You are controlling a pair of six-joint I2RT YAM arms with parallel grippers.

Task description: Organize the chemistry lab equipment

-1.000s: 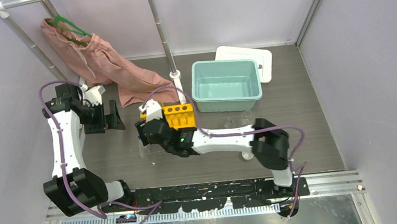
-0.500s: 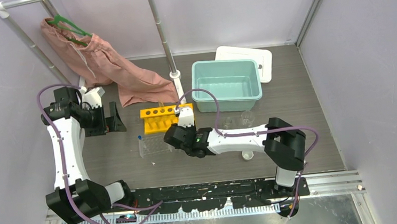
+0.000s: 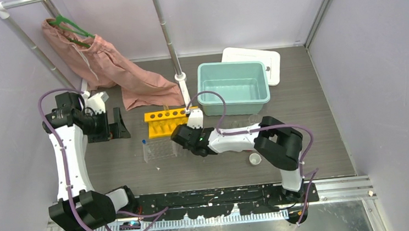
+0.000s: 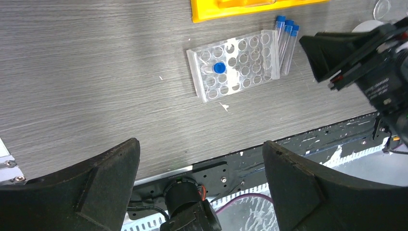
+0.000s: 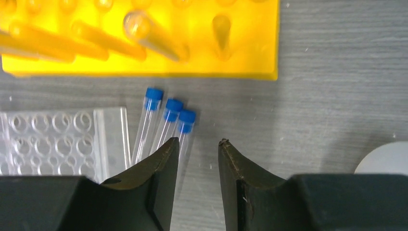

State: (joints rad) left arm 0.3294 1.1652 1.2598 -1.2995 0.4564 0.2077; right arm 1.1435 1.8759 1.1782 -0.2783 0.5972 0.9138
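Three clear blue-capped tubes [image 5: 166, 120] lie side by side on the table at the right end of the clear well tray [image 5: 57, 139], in front of the yellow tube rack [image 5: 240, 43]. My right gripper [image 5: 198, 143] is open and empty, low over the table, its left finger over the rightmost tube. In the top view the right gripper [image 3: 179, 135] sits right of the tray [image 3: 158, 149], below the rack [image 3: 164, 122]. Another blue-capped tube [image 4: 219, 67] stands in the tray [image 4: 240, 67]. My left gripper [image 4: 199, 144] is open and empty, high at the left [image 3: 119, 124]. Two beakers [image 3: 254, 120] and a tiny white cup [image 3: 255, 159] sit right. The squeeze bottle is out of view.
A teal bin [image 3: 234, 99] stands behind the rack, with a white lid [image 3: 269, 60] beyond it. A pink garment [image 3: 127, 77] hangs from a green hanger on the rail and drapes onto the table at the back left. A metal pole [image 3: 170, 46] rises by the bin.
My right gripper has pulled back to the right off the rack and tray, uncovering them, and now sits by the three tubes. The left arm has barely moved.
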